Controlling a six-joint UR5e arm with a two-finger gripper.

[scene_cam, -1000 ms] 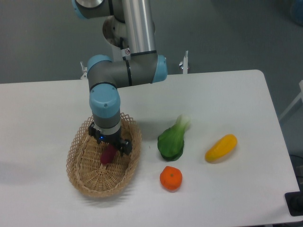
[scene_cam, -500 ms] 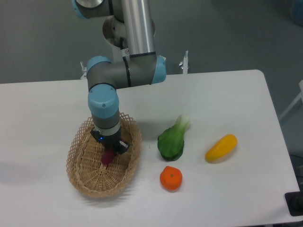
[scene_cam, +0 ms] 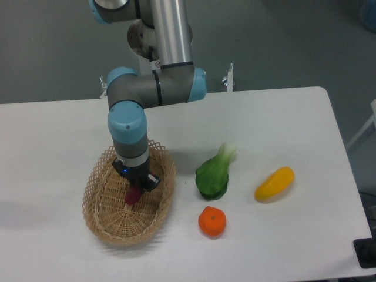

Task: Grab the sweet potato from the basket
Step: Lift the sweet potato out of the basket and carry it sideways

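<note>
- Since a second ago the gripper (scene_cam: 136,187) has shifted a touch left and its jaws have pulled in; they were splayed either side of the sweet potato (scene_cam: 133,196) and now look clamped on its upper end.
- Only the lower part of the purple sweet potato pokes out below the fingers, sitting inside the wicker basket (scene_cam: 100,218) toward its upper half.
- My take: the grasp looks made, so the lift is what's left. Go straight up, slow, so the tapered, smooth skin doesn't slide out.
- Watch the basket's looped rim just right of the gripper; a sideways drag could snag it and tug the basket.
- Bok choy (scene_cam: 214,174), orange (scene_cam: 212,221) and the yellow fruit (scene_cam: 274,183) sit off to the gripper's right, well apart, no bother.
</note>
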